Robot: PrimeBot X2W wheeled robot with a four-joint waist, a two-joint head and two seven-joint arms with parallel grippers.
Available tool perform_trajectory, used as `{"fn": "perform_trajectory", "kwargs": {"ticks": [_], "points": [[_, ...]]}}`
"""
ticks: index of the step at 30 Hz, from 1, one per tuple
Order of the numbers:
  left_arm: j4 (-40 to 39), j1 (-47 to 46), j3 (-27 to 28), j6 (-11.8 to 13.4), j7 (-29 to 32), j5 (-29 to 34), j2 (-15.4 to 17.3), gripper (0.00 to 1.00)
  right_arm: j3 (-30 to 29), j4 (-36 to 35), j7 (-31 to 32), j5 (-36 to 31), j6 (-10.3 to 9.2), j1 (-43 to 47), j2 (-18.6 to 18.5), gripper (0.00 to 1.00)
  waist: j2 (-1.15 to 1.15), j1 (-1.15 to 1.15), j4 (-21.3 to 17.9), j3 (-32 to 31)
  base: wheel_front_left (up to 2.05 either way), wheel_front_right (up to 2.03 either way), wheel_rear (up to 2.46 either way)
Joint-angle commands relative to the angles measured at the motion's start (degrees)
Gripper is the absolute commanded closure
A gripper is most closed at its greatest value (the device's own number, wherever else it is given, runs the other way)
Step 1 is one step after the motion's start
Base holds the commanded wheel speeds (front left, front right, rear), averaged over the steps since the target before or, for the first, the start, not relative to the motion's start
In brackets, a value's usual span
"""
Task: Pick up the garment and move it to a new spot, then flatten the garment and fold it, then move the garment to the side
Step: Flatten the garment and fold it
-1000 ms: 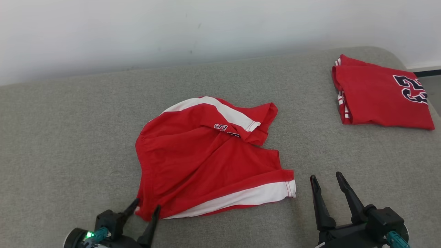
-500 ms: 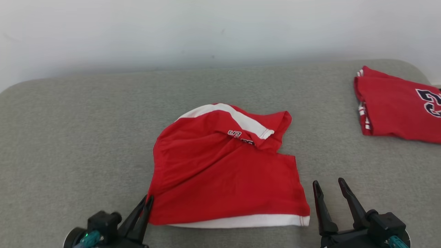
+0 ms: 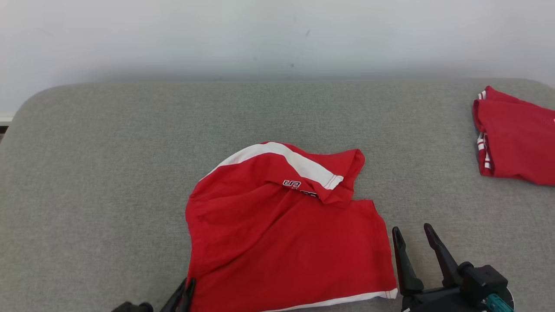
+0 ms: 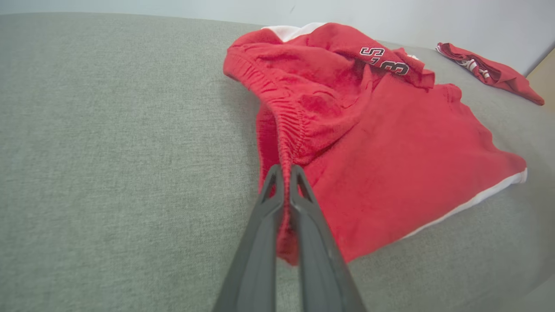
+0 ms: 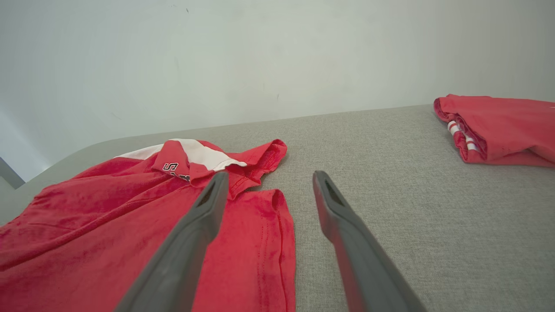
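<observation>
The garment [image 3: 282, 234] is a pair of red shorts with white trim and dark lettering, lying crumpled on the grey cushion [image 3: 108, 173]. My left gripper [image 3: 187, 284] sits at the bottom edge of the head view, shut on the garment's near-left corner. In the left wrist view the two fingers pinch the gathered waistband of the garment [image 4: 368, 143], where the left gripper [image 4: 286, 170] closes. My right gripper [image 3: 409, 229] stands open just right of the garment's right edge, nothing between its fingers. From the right wrist, the right gripper [image 5: 269, 180] hovers over the garment [image 5: 130, 229] edge.
A second red garment [image 3: 516, 143], folded, lies at the far right of the cushion, also visible as the folded garment [image 5: 498, 130] and the folded garment [image 4: 485, 71]. A pale wall [image 3: 260, 34] runs behind the cushion. Bare grey fabric spreads left of the shorts.
My left gripper has shut on the garment's near-left corner. The camera has swung left, so the picture shifted. The garment's near edge has been drawn toward me.
</observation>
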Motion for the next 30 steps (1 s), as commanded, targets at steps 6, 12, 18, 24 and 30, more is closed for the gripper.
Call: {"fn": "perform_trajectory", "kwargs": {"ticks": [6,12,18,24,30], "points": [[1.2,-5.9,0.3,-0.2,0.0,0.8,0.7,1.0,-0.2,1.0,0.0,0.1,-0.18,-1.2,-0.2,0.0,0.0,0.0,-3.3,0.4,0.0,0.0,0.0],[5.5,-10.9,0.6,-0.4,0.1,0.4,1.1,1.0,-0.9,2.1,0.0,-0.2,-0.18,-1.4,-0.1,0.0,0.0,0.0,-6.3,1.6,0.0,0.0,0.0],[11.7,-14.1,1.3,-0.9,0.0,0.5,0.4,1.0,-0.7,2.3,0.0,-0.4,-0.18,-2.1,0.3,0.0,0.0,0.0,-7.8,2.8,0.0,0.0,0.0],[14.9,-14.7,2.1,-0.9,0.0,1.5,-0.9,1.0,-0.6,2.7,0.0,-0.6,-0.18,-2.5,0.7,0.0,0.0,0.0,-7.7,2.7,0.0,0.0,0.0],[12.6,-13.7,4.4,-1.1,0.0,3.6,-2.3,0.0,-0.9,2.4,0.0,-0.7,-0.18,-1.9,0.8,0.0,0.0,0.0,-5.9,1.2,0.0,0.0,0.0]]}}
